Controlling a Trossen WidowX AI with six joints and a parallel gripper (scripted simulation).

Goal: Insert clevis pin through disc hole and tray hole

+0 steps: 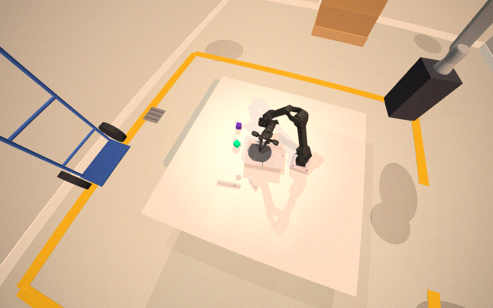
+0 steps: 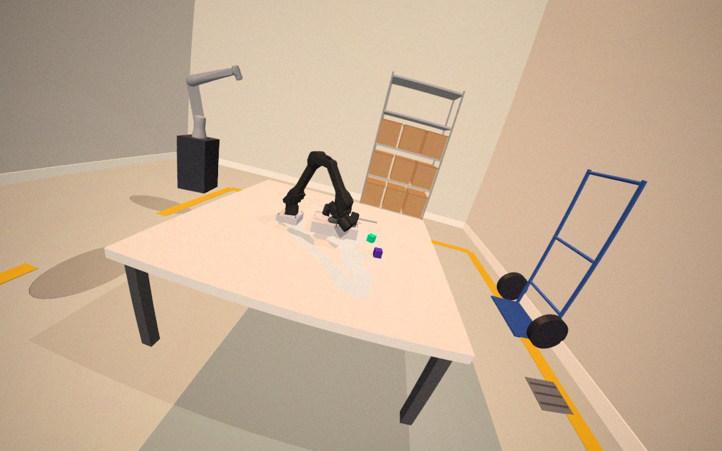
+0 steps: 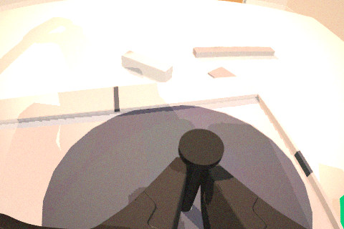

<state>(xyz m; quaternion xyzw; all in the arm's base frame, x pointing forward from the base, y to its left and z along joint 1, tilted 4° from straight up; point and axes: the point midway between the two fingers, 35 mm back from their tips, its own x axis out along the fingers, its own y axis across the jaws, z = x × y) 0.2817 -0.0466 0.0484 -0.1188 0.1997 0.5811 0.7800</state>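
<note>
The disc (image 1: 253,155) (image 3: 107,157) lies in the tray (image 1: 265,167) (image 2: 318,225) (image 3: 283,132).

We see our matte-black six-joint arm (image 1: 301,126) (image 2: 318,160), chunky at its joints, above a pale, dark-screwed base plate (image 1: 294,167) (image 2: 298,219).

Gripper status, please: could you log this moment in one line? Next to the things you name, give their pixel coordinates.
gripper (image 1: 260,148) (image 3: 193,167): shut on pin (image 3: 201,147) | pin: head up, over disc (image 1: 255,154) (image 3: 107,157) | release: pending

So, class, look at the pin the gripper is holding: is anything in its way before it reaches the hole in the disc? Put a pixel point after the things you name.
Nothing visible stands between the pin (image 3: 201,147) and the disc (image 1: 255,155) (image 3: 107,164). The gripper (image 1: 260,149) (image 3: 193,167) grips it right over the disc, though its fingers hide the hole itself.
</note>
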